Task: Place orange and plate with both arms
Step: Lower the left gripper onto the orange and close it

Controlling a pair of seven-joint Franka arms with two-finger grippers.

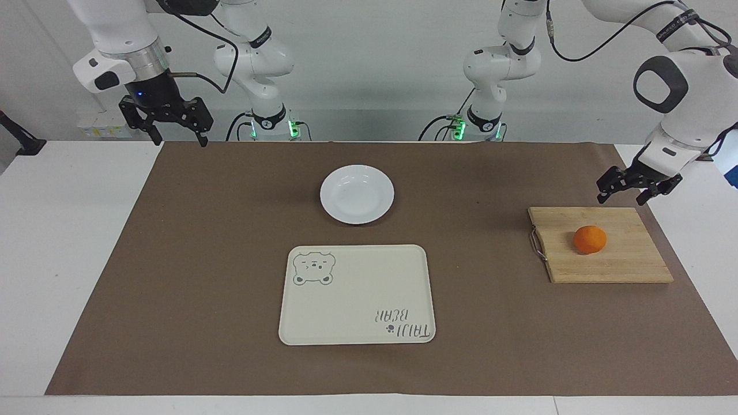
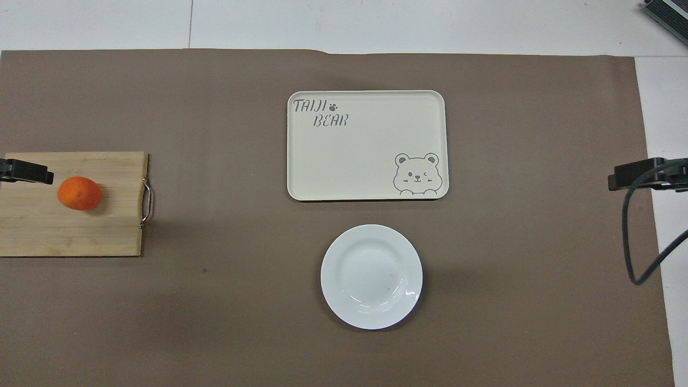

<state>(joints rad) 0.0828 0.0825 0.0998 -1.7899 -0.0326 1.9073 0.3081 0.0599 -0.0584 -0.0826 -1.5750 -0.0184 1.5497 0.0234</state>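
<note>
The orange (image 1: 590,239) lies on a wooden cutting board (image 1: 622,266) toward the left arm's end of the table. My left gripper (image 1: 621,199) hangs open and empty over the board's half farther from the robots, apart from the orange (image 2: 79,193). The white plate (image 1: 357,194) sits empty on the brown paper mid-table, close to the robots. Over the paper's edge at the right arm's end, my right gripper (image 1: 179,140) waits open, holding nothing.
A cream tray (image 1: 357,295) with a bear drawing lies mid-table, farther from the robots than the plate (image 2: 371,276). The board has a metal handle (image 1: 537,244) on its side toward the tray. Brown paper (image 1: 202,259) covers most of the white table.
</note>
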